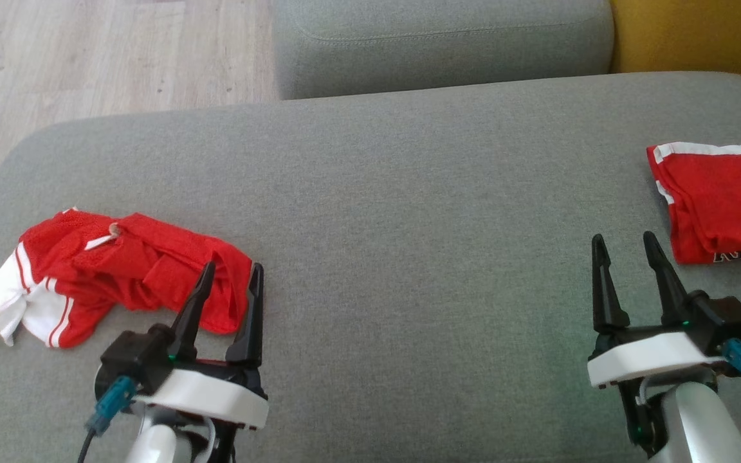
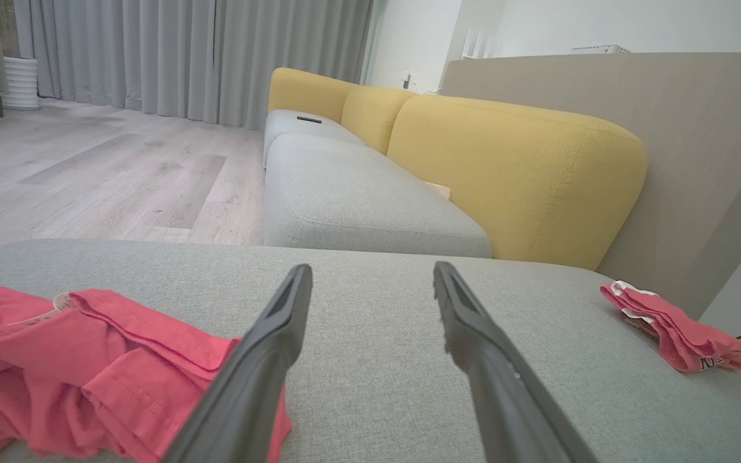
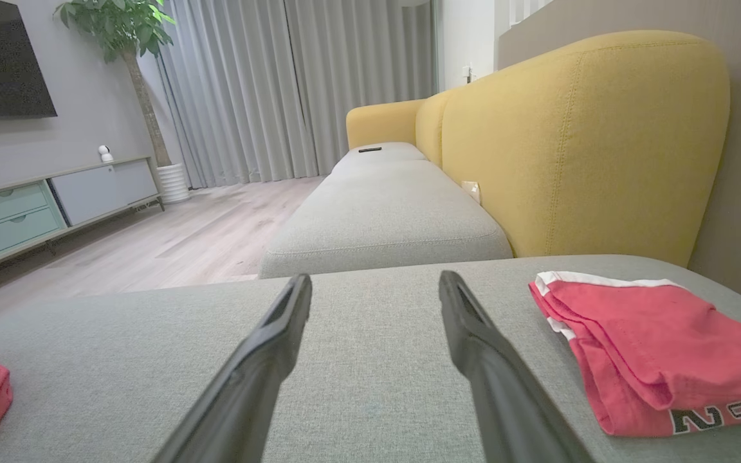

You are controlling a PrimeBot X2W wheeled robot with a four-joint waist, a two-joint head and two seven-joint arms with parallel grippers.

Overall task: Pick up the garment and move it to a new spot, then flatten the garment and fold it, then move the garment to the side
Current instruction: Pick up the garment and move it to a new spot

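A crumpled red garment (image 1: 119,270) with white sleeves and stripes lies at the left of the grey sofa cushion (image 1: 409,193). My left gripper (image 1: 233,265) is open at its right edge, one finger over the cloth and the other over bare cushion, holding nothing. The left wrist view shows that garment (image 2: 87,360) bunched to the left of my left gripper (image 2: 372,269). A second red garment (image 1: 718,199), folded, lies at the far right. My right gripper (image 1: 623,236) stands open just left of it, empty. In the right wrist view the folded garment (image 3: 653,347) is right of my right gripper (image 3: 375,278).
Another grey seat cushion (image 1: 441,45) adjoins at the back, with yellow backrests (image 3: 576,148) along the right. Wooden floor (image 1: 87,58) lies beyond the cushion's left and far edges. A wide stretch of cushion separates the two garments.
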